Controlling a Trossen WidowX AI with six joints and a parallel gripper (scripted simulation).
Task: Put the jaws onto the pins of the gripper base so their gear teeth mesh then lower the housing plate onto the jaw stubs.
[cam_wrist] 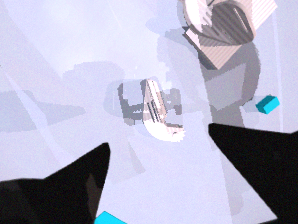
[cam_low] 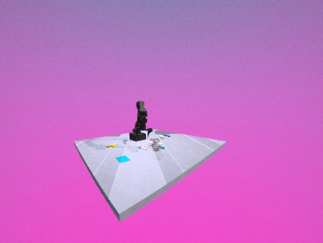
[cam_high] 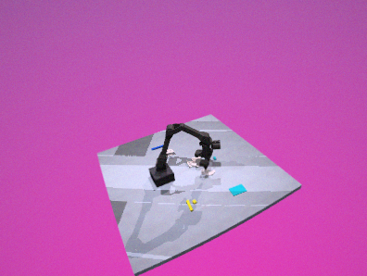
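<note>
My open, empty gripper [cam_wrist: 159, 135] points down over the table, its fingertips well apart. A pale pink, curved jaw [cam_wrist: 161, 131] [cam_high: 209, 172] [cam_low: 143, 148] lies loose on the table, seen between and just beyond the fingertips in the wrist view; neither finger appears to grip it. The pale gripper base [cam_wrist: 218, 56] [cam_high: 192, 163] [cam_low: 156, 143] stands at the wrist view's upper right, cut off by the frame. A curved pale part is at its left side; whether it is on a pin is unclear. Another pale part [cam_high: 170, 152] [cam_low: 161, 137], too small to identify, lies near the arm's base.
A small teal block [cam_wrist: 267, 104] [cam_high: 214, 158] [cam_low: 162, 148] lies near the gripper base. A cyan flat square [cam_high: 237, 190] [cam_low: 122, 159], yellow pieces [cam_high: 189, 206] [cam_low: 111, 146] and a blue bar [cam_high: 158, 147] [cam_low: 166, 135] lie farther out.
</note>
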